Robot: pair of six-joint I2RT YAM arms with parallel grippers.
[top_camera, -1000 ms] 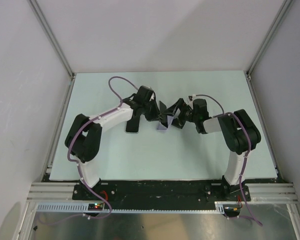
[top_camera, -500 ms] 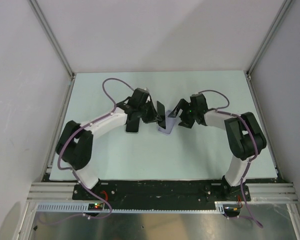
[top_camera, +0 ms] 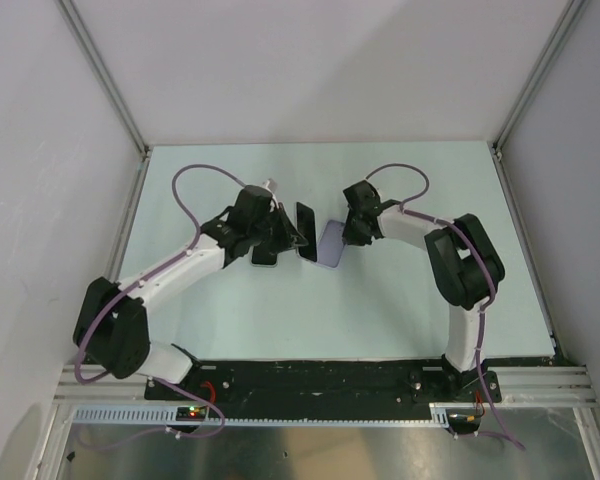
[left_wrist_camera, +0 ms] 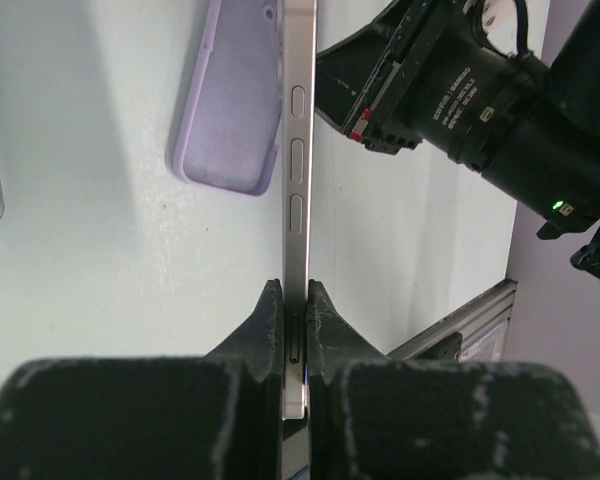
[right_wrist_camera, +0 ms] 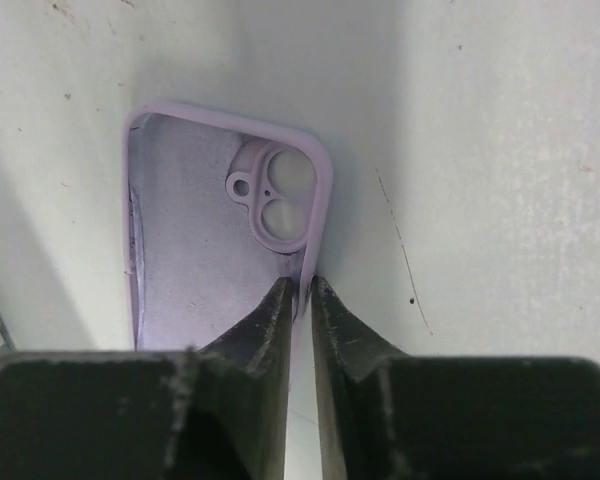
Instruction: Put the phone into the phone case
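My left jaws are clamped on the slim silver-edged phone point(left_wrist_camera: 298, 170) — my right jaws pinch the lilac silicone phone case point(right_wrist_camera: 195, 270) by its rim, down on the tabletop point(right_wrist_camera: 500, 150).

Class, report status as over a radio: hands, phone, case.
Left hand shut on phone, edge-on. Right hand pinching phone case rim. Phone not yet inside.

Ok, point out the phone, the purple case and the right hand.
phone point(left_wrist_camera: 297, 150), left wrist view, on its side edge by the buttons.
case point(right_wrist_camera: 195, 260), right wrist view, on its inner back.
right hand point(right_wrist_camera: 300, 288), right wrist view, between the fingertips pinching the case wall.
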